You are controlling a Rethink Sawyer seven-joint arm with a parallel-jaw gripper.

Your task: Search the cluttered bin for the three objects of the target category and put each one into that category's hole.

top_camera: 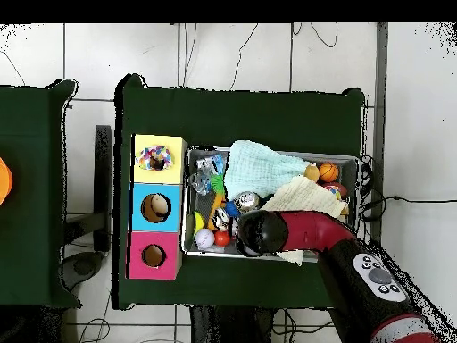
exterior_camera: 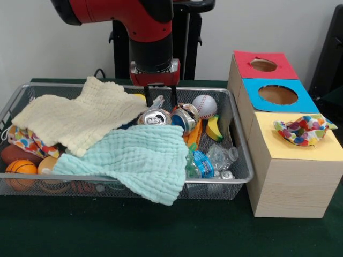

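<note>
Gripper: the gripper (exterior_camera: 160,96) hangs low over the far middle of the wire bin (exterior_camera: 240,160), its two dark fingers spread apart with nothing held between them, tips just above the cans.
Arm: the red and black arm (top_camera: 303,230) reaches over the bin's edge; from overhead it hides what lies beneath it.
Cans: a silver can (exterior_camera: 155,116) lies with its top facing the camera, touching a second, blue-sided can (exterior_camera: 184,119) just beside it.
Cloths: a cream cloth (exterior_camera: 80,118) drapes over the bin's left part; a mint cloth (exterior_camera: 134,158) lies in front of it and spills over the near rim.
Balls: a baseball (exterior_camera: 204,106) sits at the far right of the bin; a small basketball (exterior_camera: 20,168) rests at the left end, clear of the cream cloth.
Other clutter: a toy banana (exterior_camera: 214,128) leans near the right wall; a crushed plastic bottle (exterior_camera: 214,159) lies in the near right corner.
Sorting box: a wooden box (exterior_camera: 289,182) stands right of the bin, with a red hole (exterior_camera: 263,65), a blue hole (exterior_camera: 277,94), and a yellow section.
Dotted cloth: a colourful dotted cloth (exterior_camera: 303,129) sits on the yellow section, seemingly stuffed into its hole, though the opening itself is hidden.
</note>
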